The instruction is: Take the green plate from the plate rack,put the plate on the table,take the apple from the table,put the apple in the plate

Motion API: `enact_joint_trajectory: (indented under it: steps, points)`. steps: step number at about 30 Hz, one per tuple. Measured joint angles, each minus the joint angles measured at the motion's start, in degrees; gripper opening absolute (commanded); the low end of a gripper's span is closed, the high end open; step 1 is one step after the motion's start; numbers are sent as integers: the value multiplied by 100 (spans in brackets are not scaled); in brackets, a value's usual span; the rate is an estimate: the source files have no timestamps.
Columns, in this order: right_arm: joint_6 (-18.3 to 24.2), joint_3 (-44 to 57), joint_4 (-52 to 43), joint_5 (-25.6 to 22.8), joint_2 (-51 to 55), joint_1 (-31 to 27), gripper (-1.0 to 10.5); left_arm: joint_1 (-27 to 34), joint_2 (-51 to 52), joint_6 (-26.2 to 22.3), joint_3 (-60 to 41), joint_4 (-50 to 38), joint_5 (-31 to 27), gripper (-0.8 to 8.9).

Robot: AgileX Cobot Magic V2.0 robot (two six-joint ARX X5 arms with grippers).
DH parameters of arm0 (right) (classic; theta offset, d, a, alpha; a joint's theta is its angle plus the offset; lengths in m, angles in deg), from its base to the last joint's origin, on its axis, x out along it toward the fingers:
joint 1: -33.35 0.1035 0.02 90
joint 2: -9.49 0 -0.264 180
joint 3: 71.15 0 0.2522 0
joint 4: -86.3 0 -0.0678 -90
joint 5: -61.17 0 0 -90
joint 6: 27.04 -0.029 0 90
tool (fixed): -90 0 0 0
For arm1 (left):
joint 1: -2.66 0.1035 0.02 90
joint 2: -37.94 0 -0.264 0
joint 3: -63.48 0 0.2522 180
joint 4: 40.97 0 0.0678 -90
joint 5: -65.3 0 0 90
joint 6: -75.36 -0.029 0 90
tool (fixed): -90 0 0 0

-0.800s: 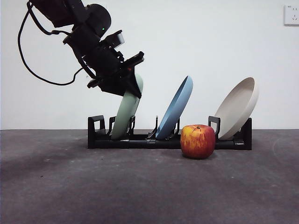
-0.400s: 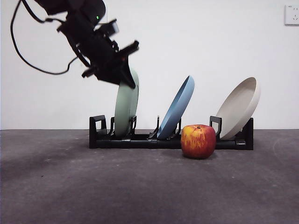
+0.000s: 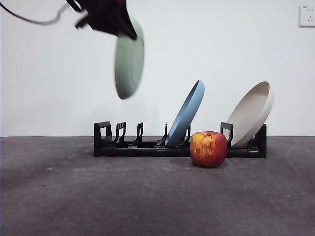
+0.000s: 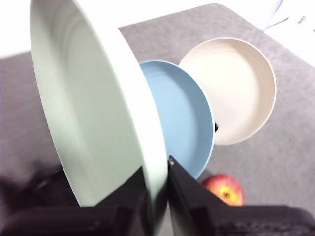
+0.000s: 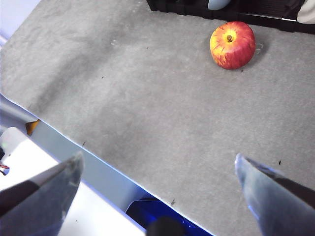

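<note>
Although the green plate (image 3: 129, 59) hangs high in the air above the left end of the plate rack (image 3: 147, 146), clear of its slots, most of the job is not yet done. The left gripper (image 4: 156, 189) has its two jaws closed on the plate's rim, one on each face, and holds the plate on edge, nearly upright. So the first step, taking the plate out of the rack, looks finished. Setting the plate flat on the table (image 3: 98, 196), picking up the apple (image 3: 208, 149) and laying it in the plate all remain.

The apple sits on the table just in front of the rack, between the blue plate (image 3: 186, 112) and the beige plate (image 3: 252, 113), which both lean in their slots. From the front I cannot tell whether the apple touches the rack. The right gripper (image 5: 157, 187) waits well away from the apple over the near part of the table, its jaws spread wide and holding nothing.

The table is dark grey, matte and faintly mottled, with a broad stretch in front of the rack where I judge the plate could go down. Its near edge shows in the right wrist view, with something pale and something blue below it that I cannot make out. Behind the rack stands a plain white wall, with a white socket (image 3: 307, 15) at its upper right corner.
</note>
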Motion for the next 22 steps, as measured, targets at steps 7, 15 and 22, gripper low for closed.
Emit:
enact_joint_trajectory:
  steps: [7,15,22]
  points:
    - [-2,0,-15,0,-2,0,658,-374,1038,-713,0,1521,-848,-7]
    - [-42,0,-46,2,-2,0,658,-1764,1316,-1196,-26,3379,-2830,-6]
    - [-44,0,-46,4,-4,0,658,-3250,1276,-1102,-730,3427,-3963,-6]
